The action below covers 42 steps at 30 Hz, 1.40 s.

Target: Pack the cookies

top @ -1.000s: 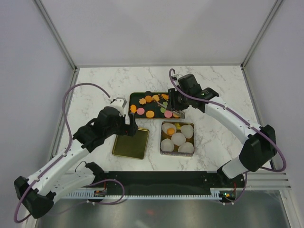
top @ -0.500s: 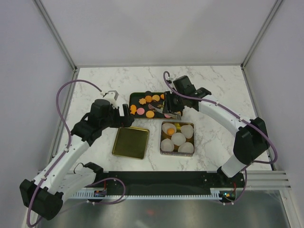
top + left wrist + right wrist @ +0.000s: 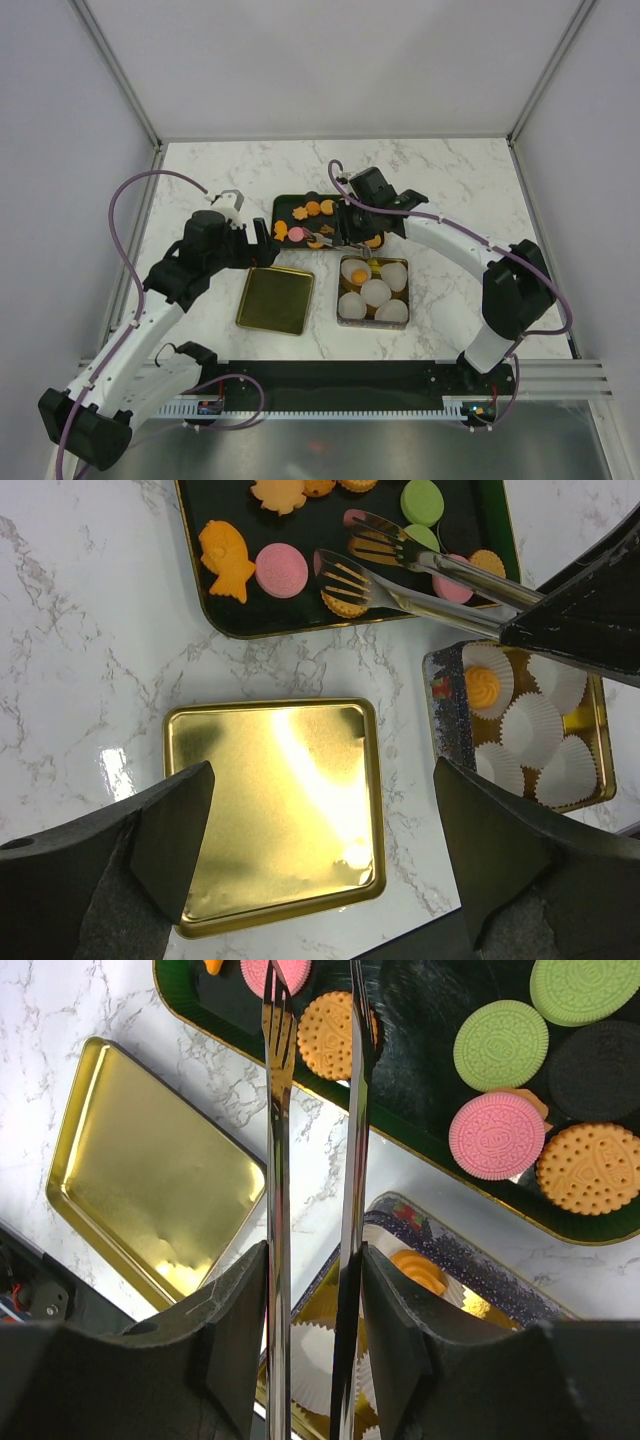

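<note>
Orange, pink and green cookies (image 3: 313,208) lie on a dark tray (image 3: 277,203). My right gripper (image 3: 352,226) is shut on metal tongs (image 3: 326,238). In the right wrist view my gripper (image 3: 312,1255) squeezes the tongs (image 3: 278,1110), whose open tips straddle a round orange cookie (image 3: 335,1035). The left wrist view shows the same tongs (image 3: 420,570) around that cookie (image 3: 345,602), beside a pink cookie (image 3: 281,569) and an orange fish (image 3: 225,560). One orange cookie (image 3: 481,686) sits in a paper cup in the tin (image 3: 437,725). My left gripper (image 3: 250,245) is open and empty above the gold lid (image 3: 270,810).
The tin (image 3: 342,290) with white paper cups stands in front of the tray, and the gold lid (image 3: 275,300) lies to its left. Green (image 3: 500,1045), pink (image 3: 497,1135), orange (image 3: 590,1168) and dark (image 3: 595,1055) cookies lie at the tray's right end.
My right gripper has carried the tongs leftward across the tray to the orange cookie near its front edge. My left arm has drawn back slightly to the left.
</note>
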Each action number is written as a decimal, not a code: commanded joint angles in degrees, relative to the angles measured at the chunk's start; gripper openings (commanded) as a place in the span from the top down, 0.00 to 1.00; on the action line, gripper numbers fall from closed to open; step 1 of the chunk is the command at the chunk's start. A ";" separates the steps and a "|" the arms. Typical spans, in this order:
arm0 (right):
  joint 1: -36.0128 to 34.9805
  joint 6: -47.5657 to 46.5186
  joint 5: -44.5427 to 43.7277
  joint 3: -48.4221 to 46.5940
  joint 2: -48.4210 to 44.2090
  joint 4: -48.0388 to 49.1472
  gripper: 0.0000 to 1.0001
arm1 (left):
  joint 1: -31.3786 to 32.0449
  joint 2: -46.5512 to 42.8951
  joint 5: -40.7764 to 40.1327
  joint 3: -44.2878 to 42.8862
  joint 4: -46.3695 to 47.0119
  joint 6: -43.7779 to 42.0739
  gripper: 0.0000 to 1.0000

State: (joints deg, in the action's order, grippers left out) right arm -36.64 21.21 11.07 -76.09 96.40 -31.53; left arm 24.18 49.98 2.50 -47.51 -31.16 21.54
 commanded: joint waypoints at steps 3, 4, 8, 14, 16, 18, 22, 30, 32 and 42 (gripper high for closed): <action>-0.36 -0.20 -1.23 0.16 0.02 2.44 0.51 | -0.28 -0.14 0.75 -0.48 0.83 -1.15 0.00; -0.45 -0.47 -1.05 0.16 0.28 2.09 0.51 | -0.28 -0.14 0.66 -0.48 0.75 -1.15 0.00; -0.71 -1.79 -0.61 -0.37 0.81 0.42 0.50 | -0.28 -0.58 0.31 -0.39 0.66 -1.15 0.00; -0.97 -3.10 -0.61 -0.81 0.72 -1.43 0.50 | -0.28 -0.40 0.31 -0.39 0.66 -1.24 0.00; -0.97 -3.37 -1.05 -0.81 0.72 -2.13 0.50 | -0.28 -0.32 0.22 -0.48 0.57 -1.15 0.00; -0.97 -3.72 -1.40 -0.81 0.81 -2.48 0.49 | -0.28 -0.49 0.22 -0.40 0.57 -1.15 0.00; -0.97 -4.07 -1.49 -1.42 1.33 -3.27 0.48 | -0.28 -0.41 0.31 -0.39 0.48 -1.06 0.00; -0.36 -4.25 1.14 -2.83 2.74 -3.80 0.49 | -0.28 -0.41 0.31 -0.48 0.57 -1.06 0.00; -0.10 -4.34 1.76 -3.09 2.83 -3.80 0.51 | -0.28 -0.49 0.40 -0.39 0.48 -1.06 0.00; 1.57 -3.90 3.17 -3.18 0.81 -4.15 0.61 | -0.28 -0.23 0.57 -0.39 0.57 -1.06 0.00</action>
State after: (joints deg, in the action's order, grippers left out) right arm -35.66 17.72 13.28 -76.88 99.31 -35.64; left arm 24.18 49.98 2.57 -47.51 -31.18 21.54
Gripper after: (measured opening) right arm 0.430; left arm 0.994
